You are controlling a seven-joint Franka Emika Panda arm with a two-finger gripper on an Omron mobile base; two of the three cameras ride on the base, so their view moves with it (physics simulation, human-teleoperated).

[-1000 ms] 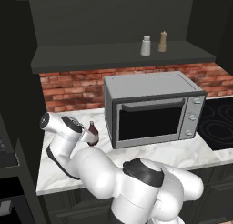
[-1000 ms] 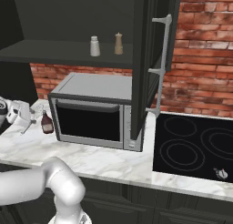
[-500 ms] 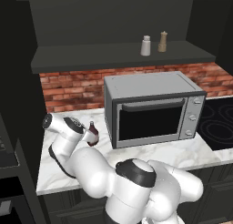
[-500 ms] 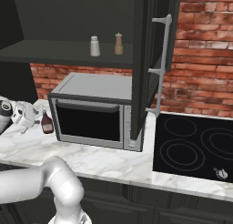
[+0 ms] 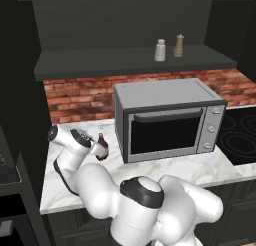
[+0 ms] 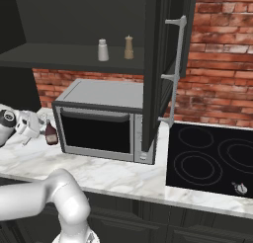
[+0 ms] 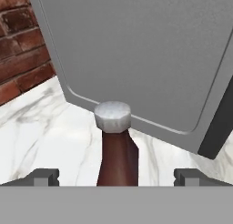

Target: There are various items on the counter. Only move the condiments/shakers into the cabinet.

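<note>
Sauce bottle (image 7: 117, 150) stands upright near the counter's (image 5: 200, 170) left rear, beside the microwave (image 5: 167, 119). Fingers (image 7: 44, 176) are spread wide, empty, bracketing the bottle's vertical axis, cap centred between them.

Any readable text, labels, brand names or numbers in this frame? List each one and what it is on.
None can be read.
The sauce bottle shows no label, only a plain grey cap.
The microwave has round knobs with no legible markings.
The shaker and pepper mill on the cabinet ledge are plain.
</note>
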